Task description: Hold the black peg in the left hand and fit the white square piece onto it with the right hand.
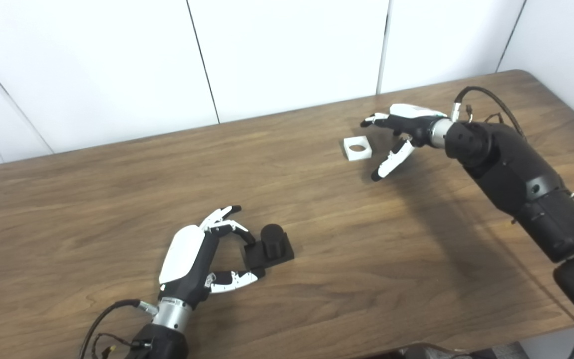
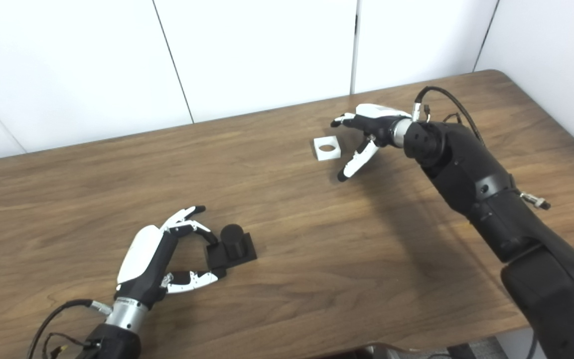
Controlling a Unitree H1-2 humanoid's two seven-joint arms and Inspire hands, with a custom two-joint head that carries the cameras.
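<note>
The black peg (image 1: pixel 270 244), a short cylinder on a square base, stands on the wooden table (image 1: pixel 117 199) at the near left. My left hand (image 1: pixel 192 259) lies just left of it. Its fingers (image 1: pixel 227 227) and thumb reach the two left corners of the base, clasping it, and the hand is part open. The white square piece (image 1: pixel 357 147), with a round hole, lies flat at the far right of centre. My right hand (image 1: pixel 401 132) hovers just right of it, open, with one finger stretched past its far side and the thumb pointing down to the near left, apart from the piece.
The table's front edge (image 2: pixel 317 344) runs close under the left arm, and its right corner (image 2: pixel 496 75) lies behind the right arm. A white panelled wall (image 1: pixel 287 50) stands behind the table. Cables loop off both wrists.
</note>
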